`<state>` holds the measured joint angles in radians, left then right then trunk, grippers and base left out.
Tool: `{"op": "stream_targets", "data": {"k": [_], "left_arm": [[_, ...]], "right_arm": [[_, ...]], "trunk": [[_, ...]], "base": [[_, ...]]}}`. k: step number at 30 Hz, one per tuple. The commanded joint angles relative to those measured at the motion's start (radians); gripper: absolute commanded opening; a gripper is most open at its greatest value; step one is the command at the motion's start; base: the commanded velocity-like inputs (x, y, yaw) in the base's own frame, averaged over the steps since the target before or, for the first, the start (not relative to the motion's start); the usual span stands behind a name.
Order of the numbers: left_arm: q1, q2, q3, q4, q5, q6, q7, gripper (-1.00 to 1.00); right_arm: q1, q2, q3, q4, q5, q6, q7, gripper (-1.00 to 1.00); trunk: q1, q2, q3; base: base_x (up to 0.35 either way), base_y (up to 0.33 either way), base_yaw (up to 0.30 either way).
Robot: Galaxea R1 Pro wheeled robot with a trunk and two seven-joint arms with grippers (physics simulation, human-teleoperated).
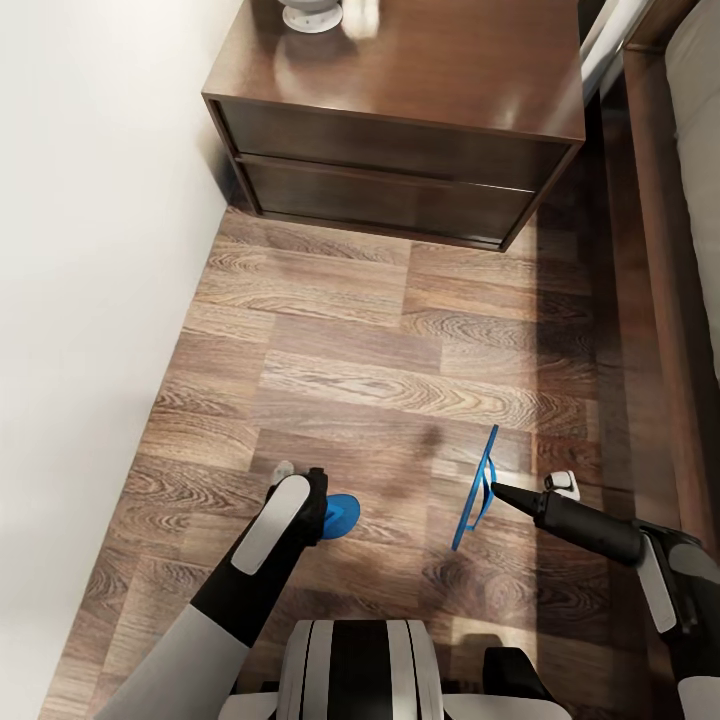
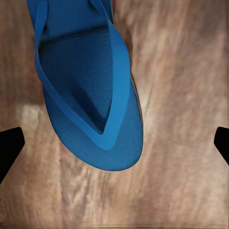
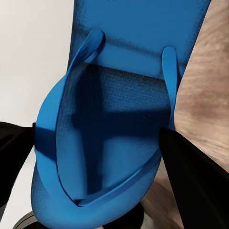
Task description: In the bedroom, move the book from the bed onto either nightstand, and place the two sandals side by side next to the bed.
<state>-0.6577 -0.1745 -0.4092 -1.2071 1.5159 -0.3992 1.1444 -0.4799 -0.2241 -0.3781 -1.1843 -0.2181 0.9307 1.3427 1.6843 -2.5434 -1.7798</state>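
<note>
One bright blue sandal (image 1: 342, 516) (image 2: 90, 86) lies flat on the wood floor, partly hidden under my left wrist. My left gripper (image 2: 114, 145) hovers right above it, open, its dark fingertips (image 2: 9, 145) wide apart on either side. The other sandal (image 1: 477, 495) (image 3: 114, 124) hangs on edge above the floor, near the bed frame (image 1: 655, 260). My right gripper (image 1: 490, 490) (image 3: 102, 162) is shut on it, with fingers (image 3: 191, 181) on both of its sides. The nightstand (image 1: 400, 150) stands ahead against the wall. The book is out of view.
A white wall (image 1: 90, 250) closes the left side. The bed's grey mattress (image 1: 700, 150) runs along the right edge. A white round object (image 1: 310, 12) sits on the nightstand top. Bare plank floor (image 1: 380, 340) stretches between the sandals and the nightstand.
</note>
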Motion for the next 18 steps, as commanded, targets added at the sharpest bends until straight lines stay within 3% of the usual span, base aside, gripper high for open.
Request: {"op": "stream_targets", "data": {"k": [1, 11, 18], "left_arm": [[0.0, 0.0, -0.008, -0.002, 0.003, -0.004, 0.002, 1.0], [0.0, 0.0, -0.022, -0.005, 0.001, 0.005, -0.046, 1.0], [0.0, 0.0, -0.032, -0.006, 0.0, 0.011, -0.053, 1.0]], "right_arm": [[0.0, 0.001, 0.0, 0.0, -0.003, 0.007, 0.001, -1.0], [0.0, 0.003, 0.001, 0.0, -0.003, 0.007, 0.002, -1.0], [0.0, 0.002, 0.0, 0.0, -0.003, 0.007, 0.003, -1.0]], "trunk": [[0.0, 0.0, 0.0], [0.0, 0.0, 0.0], [0.002, -0.001, -0.02]], "base": [[0.0, 0.0, 0.0], [0.0, 0.0, 0.0], [0.0, 0.0, 0.0]]}}
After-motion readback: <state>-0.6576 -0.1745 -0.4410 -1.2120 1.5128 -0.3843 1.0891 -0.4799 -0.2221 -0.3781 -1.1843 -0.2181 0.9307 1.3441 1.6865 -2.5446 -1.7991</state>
